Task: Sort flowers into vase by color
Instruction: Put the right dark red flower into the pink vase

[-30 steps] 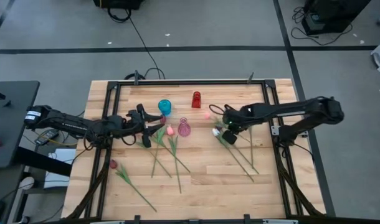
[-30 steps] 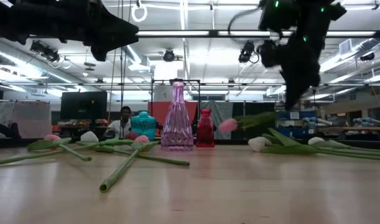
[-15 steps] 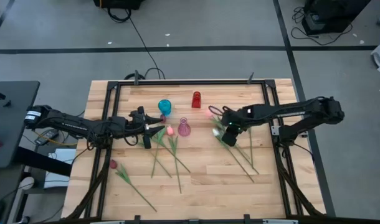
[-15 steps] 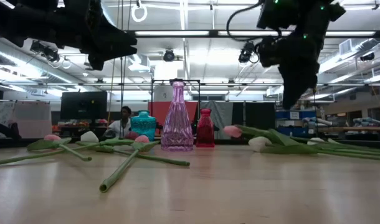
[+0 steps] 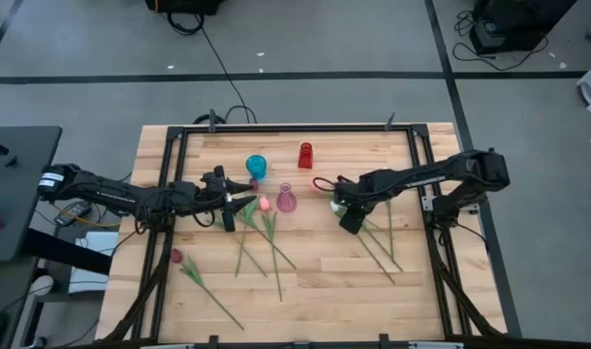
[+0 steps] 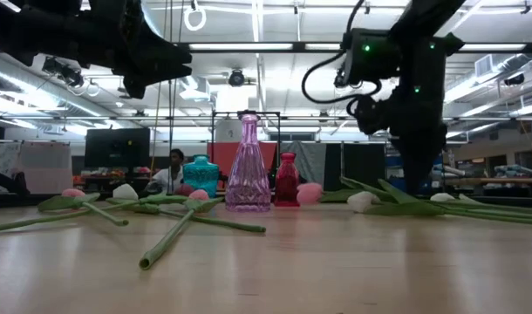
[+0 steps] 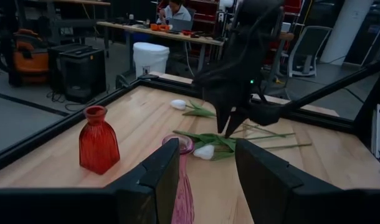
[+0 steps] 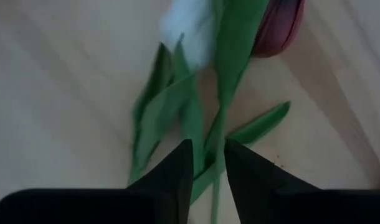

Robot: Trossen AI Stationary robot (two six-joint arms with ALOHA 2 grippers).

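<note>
From the high view I see my right gripper (image 5: 349, 219) low over the right bunch of flowers (image 5: 378, 233), right of the pink vase (image 5: 287, 200). The left gripper (image 5: 239, 202) waits left of this vase, beside the left flowers (image 5: 260, 233). The blue vase (image 5: 256, 167) and the red vase (image 5: 305, 155) stand farther back. One dark red flower (image 5: 191, 275) lies alone near the left front of the table (image 5: 325, 291).

In the low view the right arm comes down right of the three vases, to the stems on the right. A pink bud (image 6: 309, 194) lies on the wood beside the red vase. I cannot tell the fingers here.

The left wrist view shows the left fingers (image 7: 159, 171) spread apart and empty, with the pink vase between them farther off. The right gripper (image 7: 230, 127) points down at a white bud (image 7: 204, 151).

In the right wrist view the right fingers (image 8: 171, 171) are a little apart, with a green stem (image 8: 220, 134) just ahead of the gap. A white bud (image 8: 187, 28) and a dark red bud (image 8: 278, 25) lie farther on.

I think the step is to pick one stem. I should go straight down, keep only one stem in the gap, and close below the bud, not on the leaves.
</note>
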